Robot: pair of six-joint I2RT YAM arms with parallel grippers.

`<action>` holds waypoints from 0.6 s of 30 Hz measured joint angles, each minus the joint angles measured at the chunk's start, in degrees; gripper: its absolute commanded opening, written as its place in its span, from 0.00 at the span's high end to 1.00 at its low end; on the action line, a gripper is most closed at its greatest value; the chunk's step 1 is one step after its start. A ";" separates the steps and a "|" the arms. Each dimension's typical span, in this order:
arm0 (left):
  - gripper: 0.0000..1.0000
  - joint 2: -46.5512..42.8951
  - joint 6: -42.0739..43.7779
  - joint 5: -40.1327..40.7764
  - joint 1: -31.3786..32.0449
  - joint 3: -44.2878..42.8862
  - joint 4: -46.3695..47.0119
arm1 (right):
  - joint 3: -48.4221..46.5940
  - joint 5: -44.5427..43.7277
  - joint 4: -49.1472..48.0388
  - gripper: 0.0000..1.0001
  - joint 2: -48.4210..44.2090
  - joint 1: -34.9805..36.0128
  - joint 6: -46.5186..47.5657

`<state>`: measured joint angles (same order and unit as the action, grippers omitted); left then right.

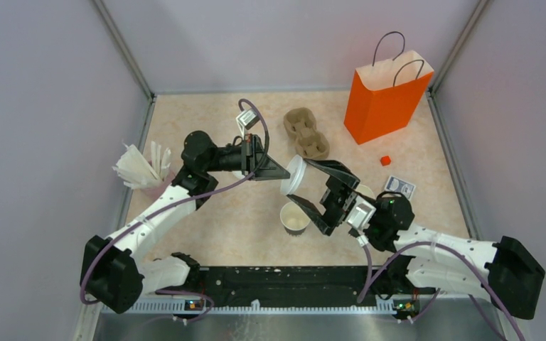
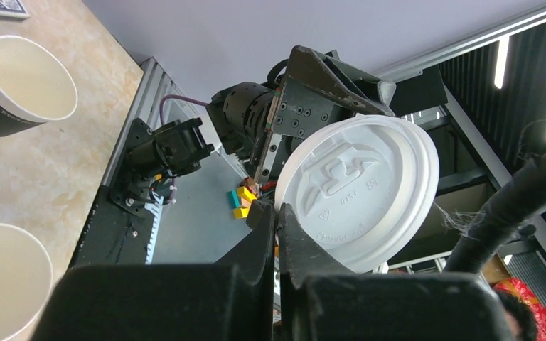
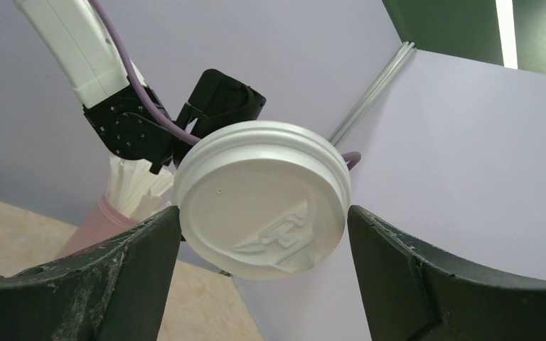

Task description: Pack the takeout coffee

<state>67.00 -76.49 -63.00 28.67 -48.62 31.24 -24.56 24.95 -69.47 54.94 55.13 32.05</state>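
Left gripper (image 1: 282,172): jaws pinched shut on the rim of the round white plastic lid (image 1: 293,175), held on edge in the air. Right gripper (image 3: 263,213): jaws wide, straddling the lid's diameter; contact cannot be confirmed. Uncapped pale tan paper cup (image 1: 295,219) stands on the table (image 1: 242,227) just below, nearer the right gripper.

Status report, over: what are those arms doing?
Left jaws shut on white lid, held aloft. Right jaws open, flanking it. Paper cup nearby, unlidded. Nothing in between.
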 measured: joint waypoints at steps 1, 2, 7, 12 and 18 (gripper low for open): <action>0.99 0.00 -0.22 0.04 0.02 0.07 0.26 | -0.02 0.04 0.00 0.15 0.04 0.02 -0.02; 0.99 0.02 -0.46 0.09 0.04 0.17 0.76 | -0.24 0.17 0.07 0.13 0.17 0.02 0.00; 1.00 0.02 -2.78 0.28 0.48 1.09 3.98 | -1.01 0.15 -0.11 0.08 1.03 0.22 0.28; 1.00 0.02 -3.72 0.42 0.70 1.33 5.51 | -1.01 0.15 0.00 0.10 1.60 0.24 0.52; 1.00 0.02 -4.00 0.52 0.76 1.38 5.86 | -1.03 0.20 0.11 0.12 1.57 0.24 0.85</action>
<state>67.02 -80.49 -62.48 29.43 -47.24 37.10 -25.58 25.15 -69.36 56.51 55.37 32.91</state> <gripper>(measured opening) 0.007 0.887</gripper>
